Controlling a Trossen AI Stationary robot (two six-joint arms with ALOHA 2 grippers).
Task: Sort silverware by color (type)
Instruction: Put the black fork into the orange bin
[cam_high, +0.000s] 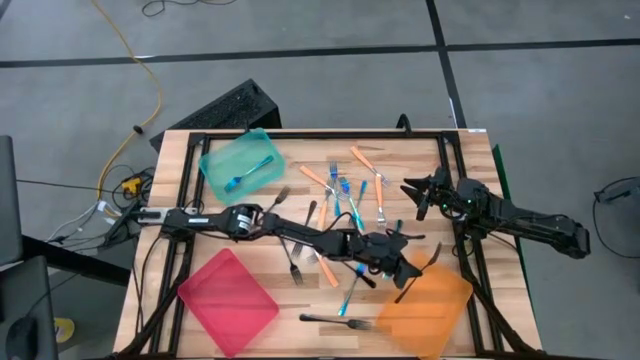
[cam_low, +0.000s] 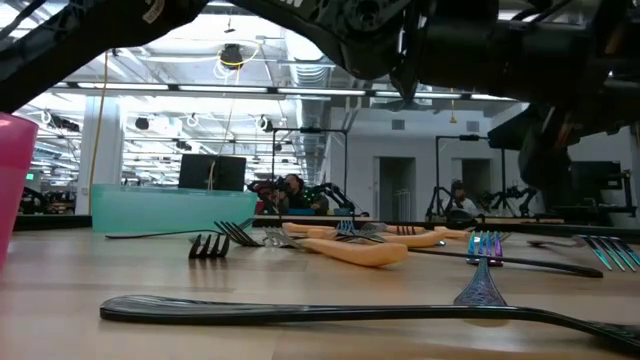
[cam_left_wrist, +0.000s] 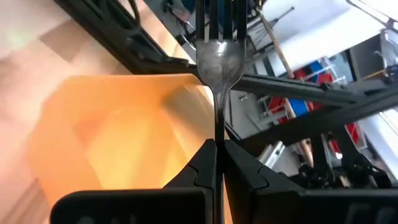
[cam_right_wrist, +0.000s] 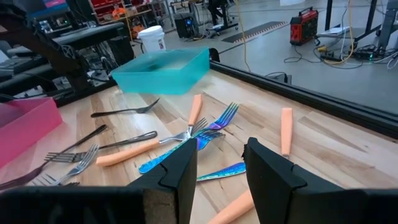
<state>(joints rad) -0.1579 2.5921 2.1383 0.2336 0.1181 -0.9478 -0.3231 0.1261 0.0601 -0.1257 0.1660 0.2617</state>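
Here the left gripper (cam_high: 405, 272) is reaching across the table (cam_high: 400, 150) and hanging above the near edge of the orange tray (cam_high: 425, 300), its fingers (cam_left_wrist: 242, 168) pinched tight on the thin handle of a dark fork (cam_left_wrist: 217, 56). The wrist camera is showing that fork (cam_high: 420, 272) standing out straight from the jaws, tines away from the gripper, with the orange tray (cam_left_wrist: 112, 137) lying below it.

The right gripper (cam_high: 420, 192) is waiting over the table's right side, its fingers (cam_right_wrist: 273, 168) spread apart and gripping nothing.

The rest of the silverware is lying loose in a heap (cam_high: 345, 195) in the middle of the table (blue-handled, orange-handled and black forks all crossing one another). From the right wrist, orange handles (cam_right_wrist: 127, 152) and shiny blue forks (cam_right_wrist: 177, 152) are showing tangled together, with black forks (cam_right_wrist: 121, 112) lying nearer the red tray (cam_right_wrist: 25, 127). One black fork (cam_high: 335, 320) is lying alone near the front edge, between the red tray (cam_high: 228, 300) and the orange tray; it is filling the foreground of the low view (cam_low: 330, 312). One blue fork (cam_high: 248, 175) is resting inside the teal tray (cam_high: 215, 160) at the back left.
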